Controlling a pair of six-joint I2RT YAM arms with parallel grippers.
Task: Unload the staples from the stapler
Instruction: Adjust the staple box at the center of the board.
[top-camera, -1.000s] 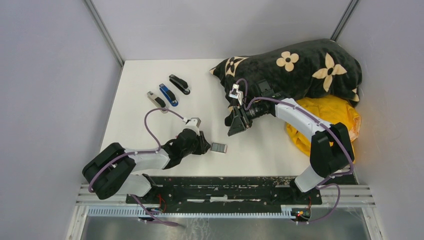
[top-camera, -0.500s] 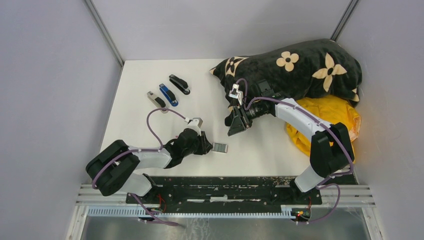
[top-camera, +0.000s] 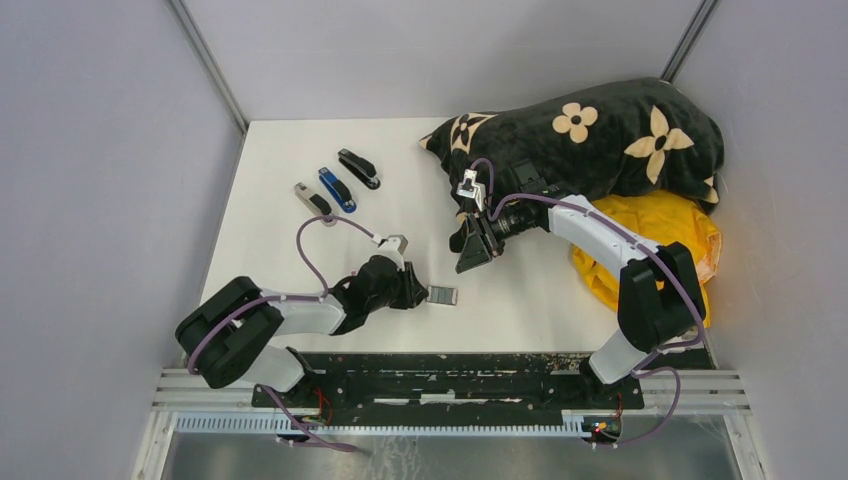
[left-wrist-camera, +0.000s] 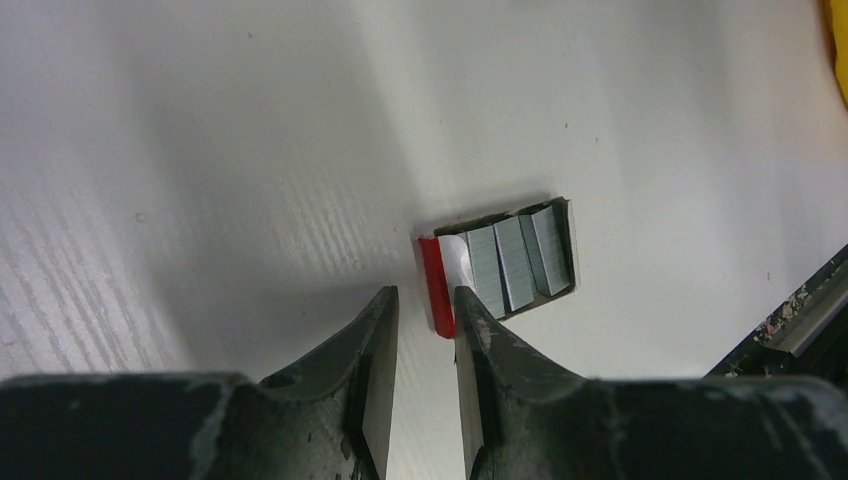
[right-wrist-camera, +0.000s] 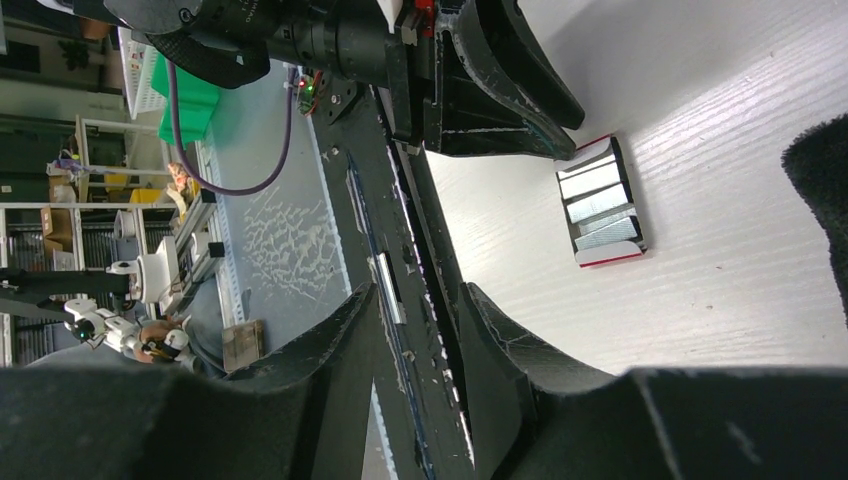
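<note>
Left gripper (left-wrist-camera: 424, 305) — narrow gap, empty — just beside boxed staples (left-wrist-camera: 515, 262) (right gripper (right-wrist-camera: 418, 310) likewise narrow, empty)

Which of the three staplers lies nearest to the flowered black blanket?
The black stapler, at the row's right end; the blue stapler and grey stapler lie farther left.

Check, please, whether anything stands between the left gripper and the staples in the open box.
Only the cardboard box's red end wall: it sits directly ahead of the left gripper, with the staples lying just beyond it. Nothing else visible intervenes.
</note>
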